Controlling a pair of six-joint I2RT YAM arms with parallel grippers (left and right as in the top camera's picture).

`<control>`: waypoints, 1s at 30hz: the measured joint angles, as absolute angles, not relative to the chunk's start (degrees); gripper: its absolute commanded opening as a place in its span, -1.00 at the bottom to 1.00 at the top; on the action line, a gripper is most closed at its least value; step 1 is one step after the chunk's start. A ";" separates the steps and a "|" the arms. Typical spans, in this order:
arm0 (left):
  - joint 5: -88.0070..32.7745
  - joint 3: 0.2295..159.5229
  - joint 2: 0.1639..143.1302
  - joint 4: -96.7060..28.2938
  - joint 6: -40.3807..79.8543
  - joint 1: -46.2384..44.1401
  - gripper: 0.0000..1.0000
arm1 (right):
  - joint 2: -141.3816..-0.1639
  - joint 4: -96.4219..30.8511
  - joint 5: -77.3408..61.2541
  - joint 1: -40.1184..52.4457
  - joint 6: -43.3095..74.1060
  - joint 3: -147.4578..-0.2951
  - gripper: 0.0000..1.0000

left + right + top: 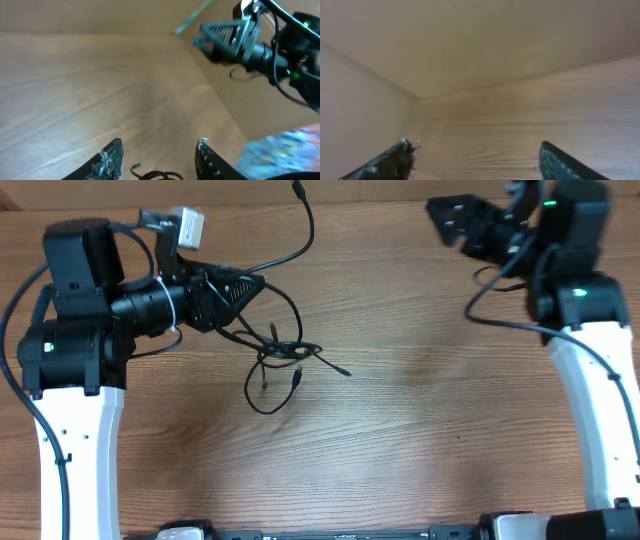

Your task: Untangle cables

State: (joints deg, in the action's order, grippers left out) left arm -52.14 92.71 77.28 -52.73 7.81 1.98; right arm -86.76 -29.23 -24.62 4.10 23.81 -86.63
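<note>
Two robot arms over a wooden tabletop [420,410]. The left hand [258,283] points along the tabletop, its fingers [112,159] about half apart. The cables [283,355], thin black cords in a loose knot, lie just ahead of and below this hand. One strand curves away past the fingertips to a small plug far beyond them. From the left wrist, a loop of cable [155,175] shows between the fingers at their base; whether they touch it cannot be told. The right hand [445,210] is well apart from the cables, at the far side of the tabletop. Its fingers [390,164] are spread wide, with only bare wood between them.
</note>
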 measured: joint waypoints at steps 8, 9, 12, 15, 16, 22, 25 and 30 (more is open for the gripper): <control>-43.64 97.84 77.28 -52.60 7.64 -1.54 -0.46 | -86.76 -37.10 -15.79 15.38 21.96 -86.63 1.00; -43.16 97.95 77.28 -52.53 7.35 -1.52 -0.47 | -86.76 -37.56 -16.75 16.29 21.87 -86.63 1.00; -42.09 98.15 77.28 -51.96 6.72 -1.52 -0.46 | -86.76 -37.98 -22.76 17.91 21.71 -86.63 1.00; -41.69 98.30 77.28 -51.57 5.50 -1.52 -0.46 | -86.74 -38.06 -31.75 18.15 21.58 -86.63 1.00; -41.69 98.30 77.28 -51.42 5.30 -1.52 -0.46 | -86.74 -38.17 -35.29 18.13 21.47 -86.63 1.00; -41.52 98.39 77.28 -50.78 4.60 -1.52 -0.56 | -86.74 -43.20 -49.89 19.90 7.40 -86.65 1.00; -41.52 98.50 77.28 -50.85 9.21 -1.52 -0.56 | -86.74 -47.18 -52.84 22.17 -4.71 -86.65 1.00; -42.89 98.56 77.28 -51.11 22.22 -1.52 -0.67 | -86.74 -48.45 -54.46 25.39 -21.96 -86.65 0.98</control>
State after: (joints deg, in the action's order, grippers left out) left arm -42.89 98.56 77.28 -51.11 22.22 -1.52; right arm -86.74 -48.45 -54.46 25.39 -21.96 -86.65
